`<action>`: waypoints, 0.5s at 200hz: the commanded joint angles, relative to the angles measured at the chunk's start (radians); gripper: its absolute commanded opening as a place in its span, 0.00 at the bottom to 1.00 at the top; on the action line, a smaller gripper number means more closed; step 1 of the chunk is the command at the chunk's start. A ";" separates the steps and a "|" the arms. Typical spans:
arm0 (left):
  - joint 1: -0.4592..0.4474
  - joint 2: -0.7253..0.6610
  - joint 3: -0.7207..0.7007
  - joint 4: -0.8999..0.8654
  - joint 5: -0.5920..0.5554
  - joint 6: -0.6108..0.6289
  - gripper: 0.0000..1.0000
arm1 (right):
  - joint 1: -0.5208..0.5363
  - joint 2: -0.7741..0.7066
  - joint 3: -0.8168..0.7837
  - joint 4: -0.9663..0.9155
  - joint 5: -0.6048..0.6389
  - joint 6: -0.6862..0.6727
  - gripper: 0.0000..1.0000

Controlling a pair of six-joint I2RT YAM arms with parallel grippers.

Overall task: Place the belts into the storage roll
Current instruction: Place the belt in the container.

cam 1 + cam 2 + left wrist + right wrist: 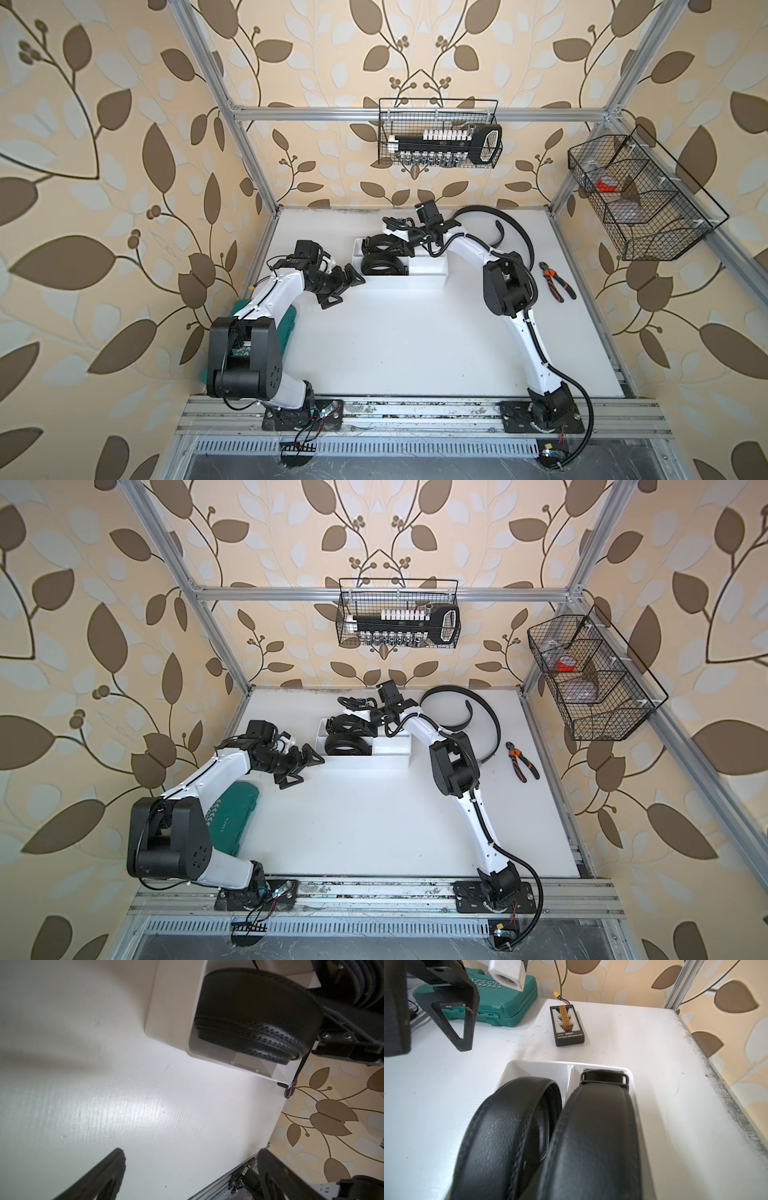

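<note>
The storage roll is a white divided tray [428, 272] [390, 756] at the back of the table. A coiled black belt [382, 266] [255, 1012] [508, 1126] stands in its near-left compartment. A second coiled belt [380, 243] [596, 1126], buckle to the left, stands in the far-left compartment. My right gripper [386, 246] [350, 726] is shut on that coil; its fingers are hidden in the right wrist view. A third belt [517, 235] [469, 704] lies uncoiled on the table at the back right. My left gripper [340, 286] [193, 1153] is open and empty, just left of the tray.
A green tool case [232, 816] [504, 1003] lies under the left arm. A black charging board [568, 1026] sits on the table beyond the tray's left end. Orange-handled pliers [557, 280] lie at the right. Wire baskets [440, 137] [640, 195] hang on the frame.
</note>
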 commanded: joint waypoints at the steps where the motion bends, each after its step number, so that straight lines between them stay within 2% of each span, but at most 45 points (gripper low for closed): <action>1: 0.014 -0.010 0.004 0.003 0.028 -0.003 0.99 | 0.008 -0.027 -0.018 0.072 -0.022 -0.017 0.36; 36: 0.013 -0.021 0.003 0.001 0.026 0.006 0.99 | 0.012 -0.096 -0.037 0.159 0.007 0.052 0.67; 74: 0.013 -0.087 0.003 -0.007 -0.003 0.013 0.99 | 0.014 -0.199 -0.047 0.255 0.036 0.162 0.80; 75: 0.013 -0.087 0.001 -0.007 -0.003 0.012 0.99 | 0.014 -0.203 -0.048 0.256 0.038 0.164 0.81; 78: 0.014 -0.090 0.002 -0.005 -0.006 0.012 0.99 | 0.013 -0.215 -0.053 0.259 0.048 0.168 0.96; 80: 0.013 -0.092 0.003 -0.005 -0.008 0.012 0.99 | 0.013 -0.226 -0.055 0.261 0.055 0.169 0.98; 100: 0.013 -0.112 0.003 -0.007 -0.017 0.013 0.99 | 0.014 -0.354 -0.152 0.271 0.166 0.221 0.99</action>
